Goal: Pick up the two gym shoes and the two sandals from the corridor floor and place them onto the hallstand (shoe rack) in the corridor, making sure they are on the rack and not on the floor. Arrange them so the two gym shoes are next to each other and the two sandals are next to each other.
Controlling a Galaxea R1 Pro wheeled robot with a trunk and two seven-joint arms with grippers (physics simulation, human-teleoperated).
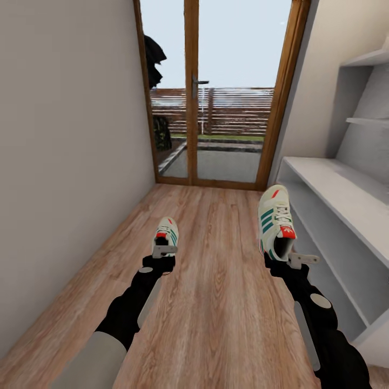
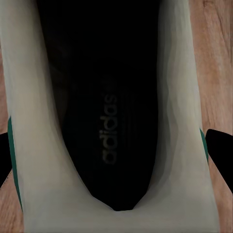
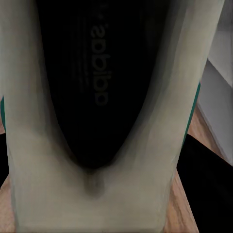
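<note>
Two off-white gym shoes with green stripes and red-orange patches are in view, one at each hand. My left gripper is shut on the heel of the left gym shoe, low over the corridor floor. In the left wrist view its dark insole sits between my fingers. My right gripper is shut on the heel of the right gym shoe, held up beside the hallstand's pale grey bench top. The right wrist view looks into that shoe, with a finger at its side. The sandals are out of view.
The corridor is narrow. A plain wall runs along the left and the hallstand's stepped shelves rise on the right. A wood-framed glass door closes the far end. Bare wood planks stretch between my arms.
</note>
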